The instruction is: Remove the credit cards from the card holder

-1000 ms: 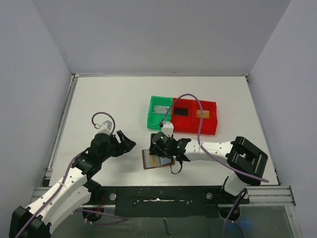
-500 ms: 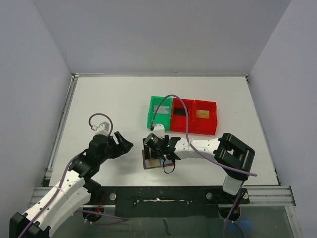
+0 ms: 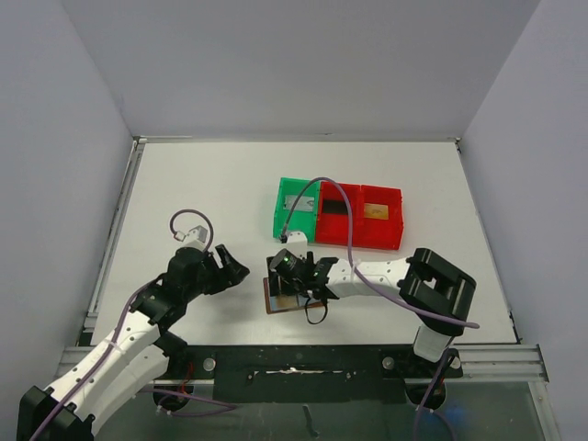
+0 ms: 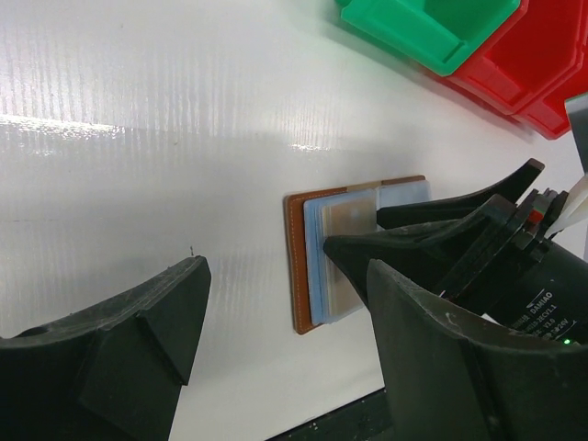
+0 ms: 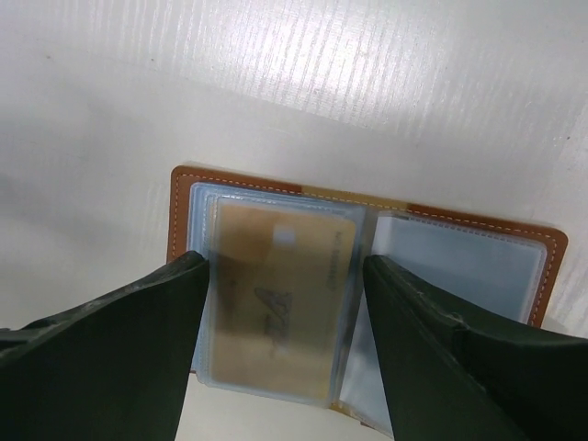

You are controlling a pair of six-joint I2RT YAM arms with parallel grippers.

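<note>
Opened flat near the middle of the table's [image 3: 202, 184] near edge, the card holder [image 5: 450, 262] lies directly beneath the right gripper [image 3: 294, 274]. The gripper's fingers are spread wide and hold nothing. They straddle a golden-orange card [image 5: 276, 303] tucked in a clear sleeve in one half of the holder. The spread of the fingers runs along the holder's long axis, with the card between and below them. From this tool the card lies straight down, so the pull looks like the right arm's job.

The left gripper [image 3: 235, 267] is also spread and empty. It hovers low just to the left of the holder without touching it, placed, perhaps, to pin the leather.

Beyond the holder on the far side, a pale grey card [image 3: 296, 202] lies in the green tray [image 3: 287, 228] and a black card [image 3: 336, 206] in the red tray [image 3: 360, 243].
</note>
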